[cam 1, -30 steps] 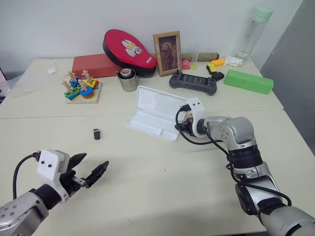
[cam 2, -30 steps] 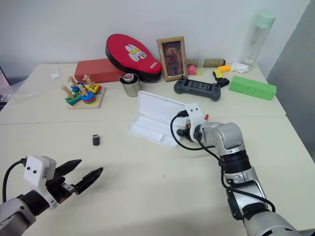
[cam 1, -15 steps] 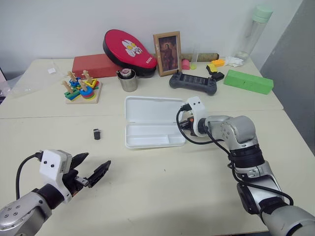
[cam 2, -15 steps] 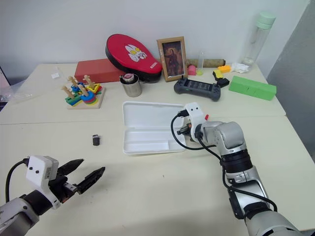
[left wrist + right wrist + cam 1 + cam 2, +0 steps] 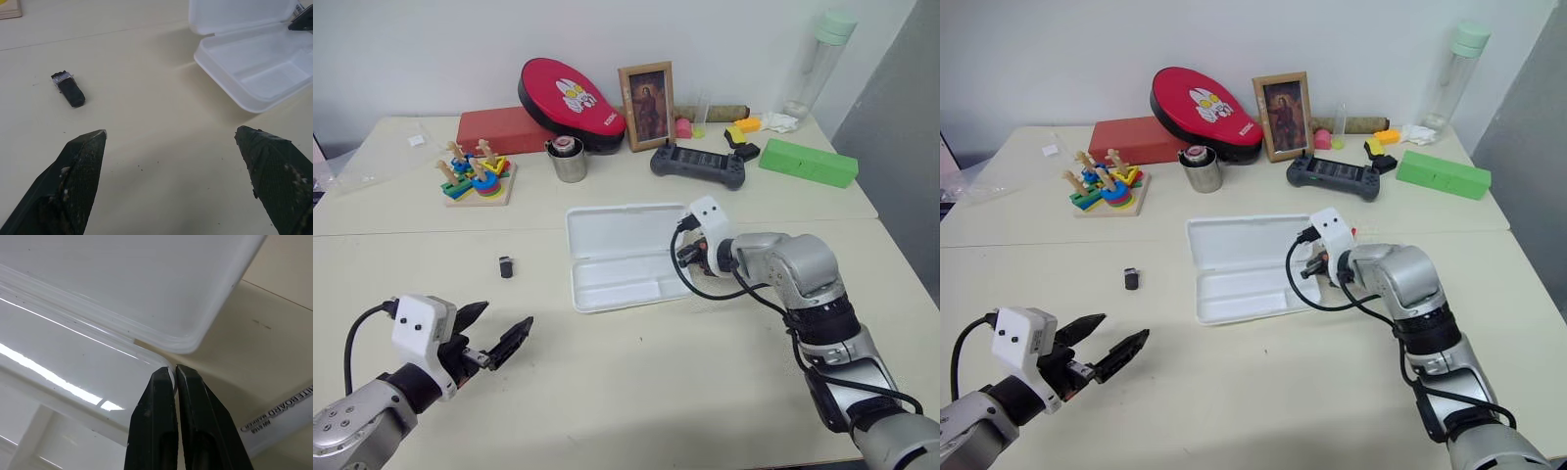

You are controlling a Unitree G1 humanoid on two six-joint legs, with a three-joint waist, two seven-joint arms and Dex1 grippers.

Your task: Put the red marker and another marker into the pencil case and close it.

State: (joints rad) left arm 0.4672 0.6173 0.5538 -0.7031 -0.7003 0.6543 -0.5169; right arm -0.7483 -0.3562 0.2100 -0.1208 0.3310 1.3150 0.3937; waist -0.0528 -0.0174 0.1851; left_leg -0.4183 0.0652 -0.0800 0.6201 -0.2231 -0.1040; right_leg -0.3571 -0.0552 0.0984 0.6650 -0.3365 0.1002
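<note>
The pencil case [image 5: 619, 257] lies open on the table, a white box with its lid folded back flat and its tray bare. My right gripper [image 5: 686, 257] is at the case's right end, shut on the rim of the tray's corner [image 5: 168, 373]. Just beyond that corner lies a white marker barrel with printed lettering [image 5: 279, 418]; a bit of the red marker's red [image 5: 1352, 232] peeks out behind the gripper. Another marker is out of view. My left gripper [image 5: 506, 314] hovers open over bare table near the front left, far from the case [image 5: 254, 63].
A small black object [image 5: 506, 266] lies left of the case. Along the back stand a stacking toy [image 5: 476, 176], metal cup [image 5: 570, 160], red pouch [image 5: 568, 101], picture frame [image 5: 646, 106], game controller [image 5: 697, 164], green box [image 5: 807, 162] and a bottle [image 5: 820, 59].
My right gripper shifted the case toward the front while partly open, then shut on its rim. The case swung round from its slanted lie, and its lid now lies flat. The left arm stayed still.
</note>
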